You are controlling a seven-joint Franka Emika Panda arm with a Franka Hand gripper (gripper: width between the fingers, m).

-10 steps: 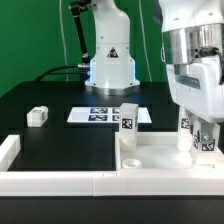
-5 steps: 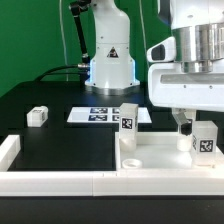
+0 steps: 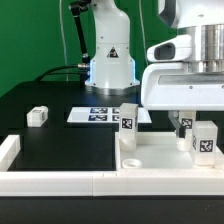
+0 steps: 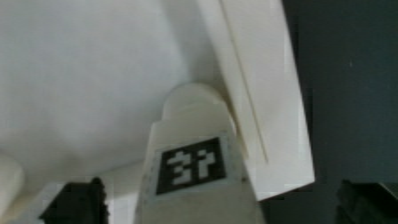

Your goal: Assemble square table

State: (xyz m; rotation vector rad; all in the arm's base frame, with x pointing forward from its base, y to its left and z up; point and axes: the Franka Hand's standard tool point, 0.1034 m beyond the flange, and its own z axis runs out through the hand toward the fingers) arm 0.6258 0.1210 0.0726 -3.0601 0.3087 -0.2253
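The square table's white rimmed slab [image 3: 160, 157] lies tray-face up at the front on the exterior view's right. Three tagged white legs stand upright on it: one [image 3: 129, 118] at its left part, one [image 3: 186, 126] further back, one [image 3: 205, 141] at the right. A further leg [image 3: 37, 116] lies on the black table at the left. My gripper [image 3: 196, 118] hangs open just above the right leg. In the wrist view that leg [image 4: 187, 150] runs between my spread fingers [image 4: 79, 202], with a gap on each side of my gripper [image 4: 222, 205].
The marker board [image 3: 98, 115] lies flat behind the slab. A long low white border rail [image 3: 60, 181] runs along the front, with a raised end [image 3: 8, 150] at the left. The arm's base [image 3: 110, 60] stands at the back.
The jaws went from shut on the right leg to open and let it go. The hand has shifted a little sideways, and the leg stays standing on the slab.
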